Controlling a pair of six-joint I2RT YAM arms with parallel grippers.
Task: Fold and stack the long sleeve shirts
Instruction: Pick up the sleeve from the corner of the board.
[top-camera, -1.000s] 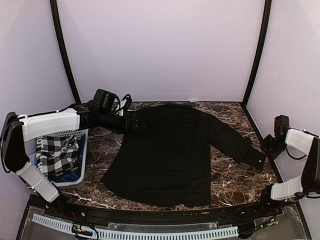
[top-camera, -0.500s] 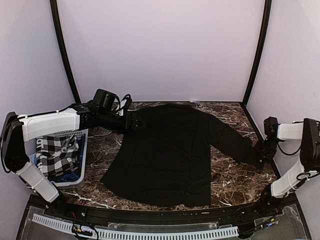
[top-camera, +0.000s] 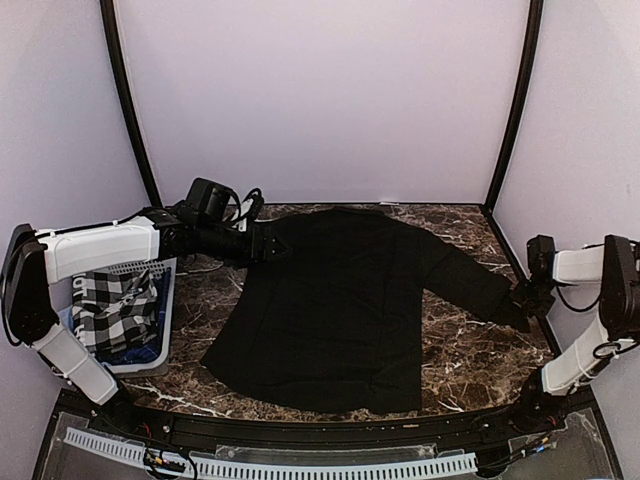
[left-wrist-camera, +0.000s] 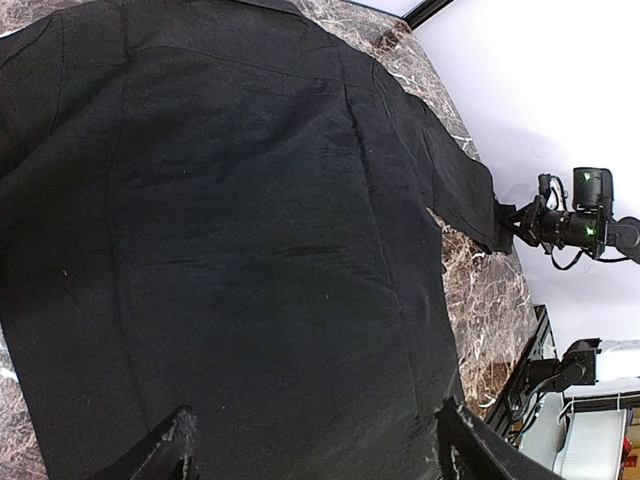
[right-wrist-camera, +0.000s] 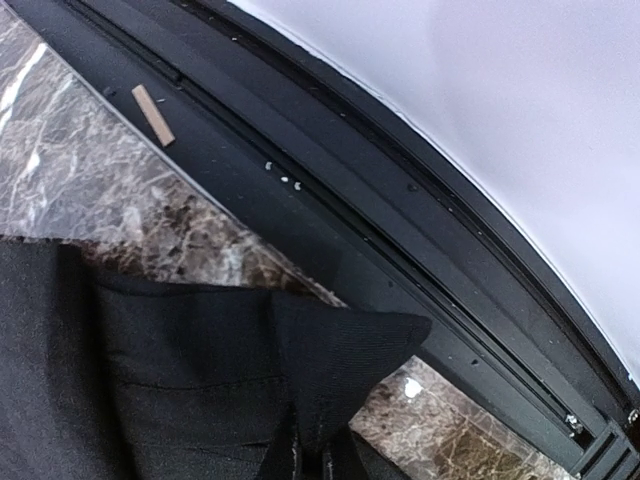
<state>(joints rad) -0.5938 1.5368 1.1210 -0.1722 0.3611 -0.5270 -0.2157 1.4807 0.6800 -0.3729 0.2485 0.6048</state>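
A black long sleeve shirt (top-camera: 340, 300) lies spread flat on the marble table, back up, with one sleeve stretched toward the right edge. My right gripper (top-camera: 520, 300) is shut on the end of that sleeve. In the right wrist view the cuff (right-wrist-camera: 340, 350) folds up between the closed fingers of the gripper (right-wrist-camera: 312, 455). My left gripper (top-camera: 268, 248) hovers at the shirt's far left shoulder. It is open (left-wrist-camera: 315, 440), its fingers spread wide over the cloth (left-wrist-camera: 250, 230) with nothing between them. No other shirt lies on the table.
A white slatted basket (top-camera: 145, 364) stands at the left edge, with black-and-white checked cloth (top-camera: 115, 310) in it. A black frame rail (right-wrist-camera: 330, 190) runs along the table's right edge, with a small wooden stick (right-wrist-camera: 153, 115) on it. Pale walls enclose the table.
My right arm swung in from the right edge to the sleeve end and its gripper closed on the cuff. The left arm and the shirt body have not moved.
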